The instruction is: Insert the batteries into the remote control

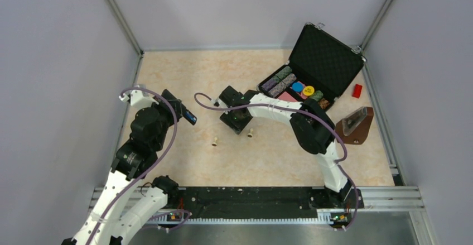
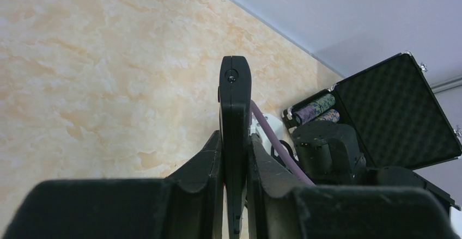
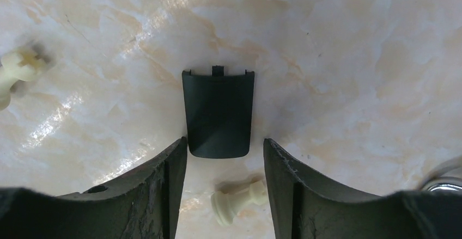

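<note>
My left gripper (image 2: 235,135) is shut on the remote control (image 2: 234,86), a slim black bar that I see edge-on, sticking out past the fingers above the table. From above, the left gripper (image 1: 177,106) is raised at the left, and the remote (image 1: 188,115) shows a blue strip at its end, which may be the batteries. The remote's small black back cover (image 3: 219,114) lies flat on the table. My right gripper (image 3: 224,141) is open, with its fingertips either side of the cover's near end. In the top view the right gripper (image 1: 235,121) points down at mid-table.
A beige pawn-shaped peg (image 3: 237,201) lies between my right fingers, and another peg (image 3: 16,70) lies at the left. The pegs (image 1: 214,142) (image 1: 250,133) flank the right gripper. An open black chip case (image 1: 321,61), a red block (image 1: 357,91) and a brown wedge (image 1: 354,125) sit at the back right.
</note>
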Available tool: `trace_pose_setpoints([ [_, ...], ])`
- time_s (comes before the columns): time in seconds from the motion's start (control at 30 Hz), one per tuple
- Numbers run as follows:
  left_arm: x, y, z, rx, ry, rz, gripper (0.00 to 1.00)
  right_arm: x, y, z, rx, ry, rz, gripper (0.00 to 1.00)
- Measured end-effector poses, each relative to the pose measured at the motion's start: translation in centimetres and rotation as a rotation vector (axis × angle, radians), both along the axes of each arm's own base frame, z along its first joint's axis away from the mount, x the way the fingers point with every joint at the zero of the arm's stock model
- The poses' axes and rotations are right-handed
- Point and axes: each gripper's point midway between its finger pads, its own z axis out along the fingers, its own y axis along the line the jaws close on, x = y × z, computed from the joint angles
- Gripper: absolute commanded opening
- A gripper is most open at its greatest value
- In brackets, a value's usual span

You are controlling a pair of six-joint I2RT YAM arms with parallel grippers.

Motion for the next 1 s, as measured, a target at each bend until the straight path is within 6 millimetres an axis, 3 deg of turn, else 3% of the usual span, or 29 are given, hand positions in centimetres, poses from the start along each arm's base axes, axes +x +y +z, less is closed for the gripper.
trace_pose_setpoints([
  [0.4,0.0,0.1,-0.2,0.003,0.004,0.003,0.00,-0.5,-0.3,-0.2,-0.044,0.038,0.004,0.32],
  [0.83,0.0,0.0,-0.4,0.005,0.010,0.002,0.00,-0.3,-0.2,0.0,-0.022,0.018,-0.030,0.31],
  [1.0,0.0,0.0,-0.5,0.006,0.013,0.001,0.00,-0.2,-0.2,1.1,0.004,-0.007,-0.051,0.31],
])
